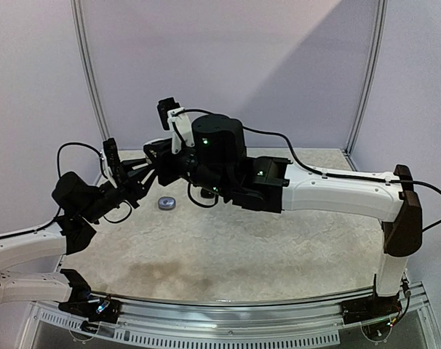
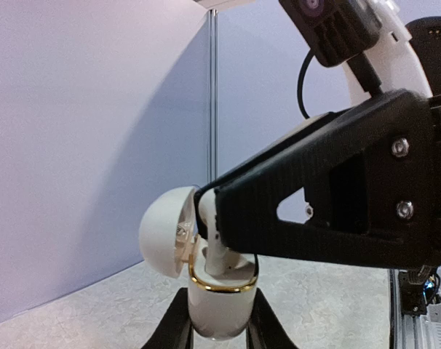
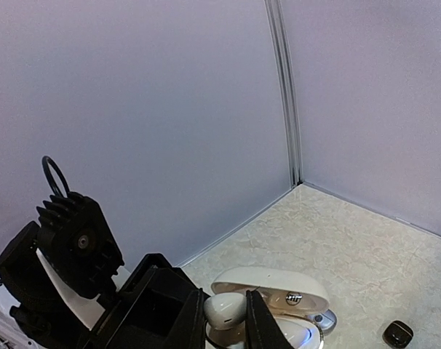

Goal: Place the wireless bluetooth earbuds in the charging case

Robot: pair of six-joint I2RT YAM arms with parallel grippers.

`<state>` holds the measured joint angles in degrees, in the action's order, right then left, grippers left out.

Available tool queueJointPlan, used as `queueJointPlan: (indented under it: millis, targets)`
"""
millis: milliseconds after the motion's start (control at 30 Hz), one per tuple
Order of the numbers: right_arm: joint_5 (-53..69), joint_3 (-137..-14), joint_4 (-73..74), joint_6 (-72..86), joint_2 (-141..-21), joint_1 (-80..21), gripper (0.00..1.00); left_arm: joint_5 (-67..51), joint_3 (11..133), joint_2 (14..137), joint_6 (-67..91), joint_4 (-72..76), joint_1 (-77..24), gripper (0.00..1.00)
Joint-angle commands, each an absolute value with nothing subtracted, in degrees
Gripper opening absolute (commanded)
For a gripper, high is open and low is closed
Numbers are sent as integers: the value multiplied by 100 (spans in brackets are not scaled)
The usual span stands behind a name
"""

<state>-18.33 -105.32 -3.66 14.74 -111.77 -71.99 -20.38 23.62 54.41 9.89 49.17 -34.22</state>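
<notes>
My left gripper (image 2: 220,326) is shut on a white charging case (image 2: 219,302) with a gold rim, held upright above the table, its lid (image 2: 164,229) swung open to the left. My right gripper (image 3: 226,314) is shut on a white stemmed earbud (image 3: 225,309). The earbud (image 2: 215,251) stands over the case with its stem reaching down into a socket. Both grippers meet at the back left in the top view, left gripper (image 1: 133,180), right gripper (image 1: 164,166). One black earbud (image 3: 398,333) case lies on the table. The other earbuds are out of view.
A small round silver-grey case (image 1: 166,203) sits on the table just below the grippers; it also shows in the right wrist view (image 3: 324,320). Enclosure walls and a corner post (image 3: 286,94) stand close behind. The right arm (image 1: 337,193) spans the table's middle.
</notes>
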Motion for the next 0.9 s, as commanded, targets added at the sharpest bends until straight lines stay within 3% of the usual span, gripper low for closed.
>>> queueJointPlan:
  millis: [0,867]
  targets:
    - [-2291,-10564,324,1328,-11343,-7106,18,-2130,2561,5387,1231,5214,-3394,0]
    - [-2517,-10911,781,894,-11311,-7104,36,-2455,2571,5351,1494,4957,-3397,0]
